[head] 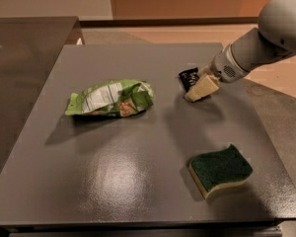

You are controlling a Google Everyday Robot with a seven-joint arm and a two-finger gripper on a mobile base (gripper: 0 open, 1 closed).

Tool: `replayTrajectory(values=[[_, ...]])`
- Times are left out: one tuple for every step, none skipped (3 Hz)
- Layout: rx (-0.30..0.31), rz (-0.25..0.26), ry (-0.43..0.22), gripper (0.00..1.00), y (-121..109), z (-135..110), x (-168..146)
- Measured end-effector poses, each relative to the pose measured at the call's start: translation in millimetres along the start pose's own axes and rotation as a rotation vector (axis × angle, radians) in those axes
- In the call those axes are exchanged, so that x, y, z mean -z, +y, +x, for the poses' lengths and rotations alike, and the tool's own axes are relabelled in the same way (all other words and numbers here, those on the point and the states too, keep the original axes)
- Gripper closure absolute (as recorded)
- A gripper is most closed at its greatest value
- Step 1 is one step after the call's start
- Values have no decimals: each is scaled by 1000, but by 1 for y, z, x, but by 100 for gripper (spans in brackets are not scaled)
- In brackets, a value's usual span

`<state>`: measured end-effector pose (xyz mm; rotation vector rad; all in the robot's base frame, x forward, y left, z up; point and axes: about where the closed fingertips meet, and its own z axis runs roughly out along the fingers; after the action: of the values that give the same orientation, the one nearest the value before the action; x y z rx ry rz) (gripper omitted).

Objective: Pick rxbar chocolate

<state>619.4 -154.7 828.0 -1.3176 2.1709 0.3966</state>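
Note:
The rxbar chocolate (188,77) is a small black wrapper with white print, lying on the grey table (138,181) at the right of its far half. My gripper (201,88), cream-coloured at its tip, comes in from the right on the white arm (266,38). It is low over the table and covers the bar's near right end. Only the bar's far left part shows past the tip. I cannot tell whether the gripper touches or holds the bar.
A green-and-white snack bag (111,98) lies left of centre. A dark green sponge with a yellow base (219,170) lies at the near right. A darker counter (19,58) adjoins the table on the left. Floor shows to the right.

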Motion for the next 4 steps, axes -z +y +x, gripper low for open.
replayTrajectory(values=[[1,0,-18,65,2,-4,3],[1,9,-35,87,3,-8,10],[7,26,-53,100,5,-18,27],[16,41,-78,100,9,-31,49]])
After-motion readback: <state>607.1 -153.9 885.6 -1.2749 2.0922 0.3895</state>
